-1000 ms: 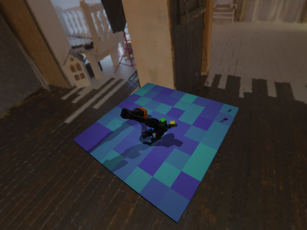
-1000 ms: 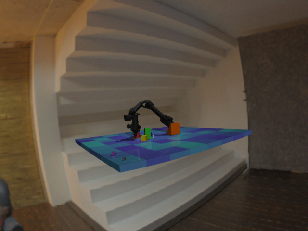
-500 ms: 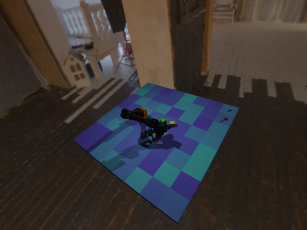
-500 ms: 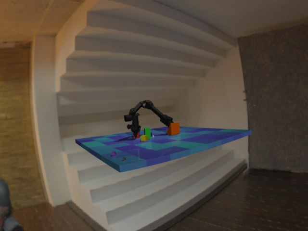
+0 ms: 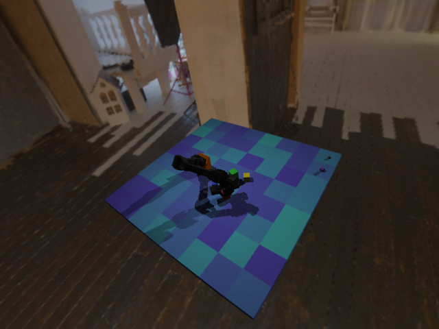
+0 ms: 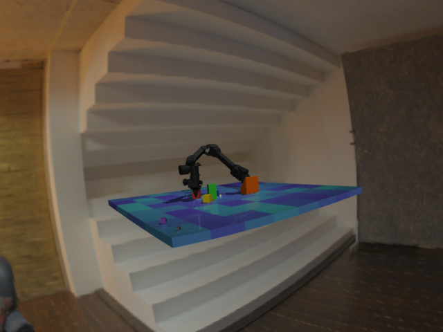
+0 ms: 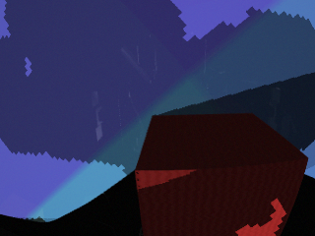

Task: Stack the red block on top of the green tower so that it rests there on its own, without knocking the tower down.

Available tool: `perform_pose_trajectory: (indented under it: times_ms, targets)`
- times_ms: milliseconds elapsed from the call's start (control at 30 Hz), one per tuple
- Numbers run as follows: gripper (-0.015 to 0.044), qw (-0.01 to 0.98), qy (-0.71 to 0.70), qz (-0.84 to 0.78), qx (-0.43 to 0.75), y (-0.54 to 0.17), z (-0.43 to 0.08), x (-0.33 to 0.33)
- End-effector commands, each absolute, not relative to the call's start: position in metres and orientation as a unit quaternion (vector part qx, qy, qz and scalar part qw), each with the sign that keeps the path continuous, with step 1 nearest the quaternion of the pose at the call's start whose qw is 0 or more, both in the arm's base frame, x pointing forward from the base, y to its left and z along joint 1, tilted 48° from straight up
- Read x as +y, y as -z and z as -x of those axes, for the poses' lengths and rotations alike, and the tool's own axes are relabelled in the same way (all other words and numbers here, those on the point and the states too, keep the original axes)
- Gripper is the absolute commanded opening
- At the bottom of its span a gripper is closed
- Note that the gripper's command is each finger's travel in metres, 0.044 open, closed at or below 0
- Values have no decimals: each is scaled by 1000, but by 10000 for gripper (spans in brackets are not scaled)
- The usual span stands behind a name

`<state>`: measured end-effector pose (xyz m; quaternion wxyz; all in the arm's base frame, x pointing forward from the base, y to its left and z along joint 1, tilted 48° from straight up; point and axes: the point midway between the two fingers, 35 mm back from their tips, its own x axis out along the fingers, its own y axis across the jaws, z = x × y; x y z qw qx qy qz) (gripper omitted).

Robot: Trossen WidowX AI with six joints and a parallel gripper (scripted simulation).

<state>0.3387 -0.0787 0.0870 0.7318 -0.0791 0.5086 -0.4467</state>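
Observation:
The red block (image 5: pixel 226 197) (image 6: pixel 198 195) (image 7: pixel 212 143) is at the surface of the patterned board (image 5: pixel 269 299) (image 6: pixel 286 214), mostly covered by the gripper in the top and exterior views. My gripper (image 5: pixel 226 193) (image 6: pixel 196 196) (image 7: pixel 205 169) points down over it and is shut on the red block, with a dark finger against each side in the wrist view. The green tower (image 5: pixel 233 172) (image 6: pixel 212 191) stands upright close beside the gripper, with nothing on top. Its lower part is partly hidden by the arm in the top view.
A yellow block (image 5: pixel 246 176) (image 6: pixel 207 198) sits near the tower. An orange block (image 5: pixel 205 160) (image 6: pixel 251 185) stands by the arm's base. A small white cube (image 6: pixel 220 195) lies near the tower. A purple cube (image 5: pixel 322 169) (image 6: pixel 163 220) and a dark cube (image 5: pixel 329 157) (image 6: pixel 178 227) lie near a far corner.

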Motion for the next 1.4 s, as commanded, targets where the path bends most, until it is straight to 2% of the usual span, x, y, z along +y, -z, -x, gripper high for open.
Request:
perform_pose_trajectory:
  times_ms: [0, 200, 900, 1133, 1367]
  targets:
    - [157, 731, 447, 82, 509, -88, -339, -78]
    - [0, 731, 446, 81, 509, -103, -337, -61]
    - [0, 731, 445, 81, 511, -165, -329, 8]
    - [0, 731, 445, 81, 511, -161, -329, 11]
    - [0, 732, 440, 77, 515, -119, -318, 52]
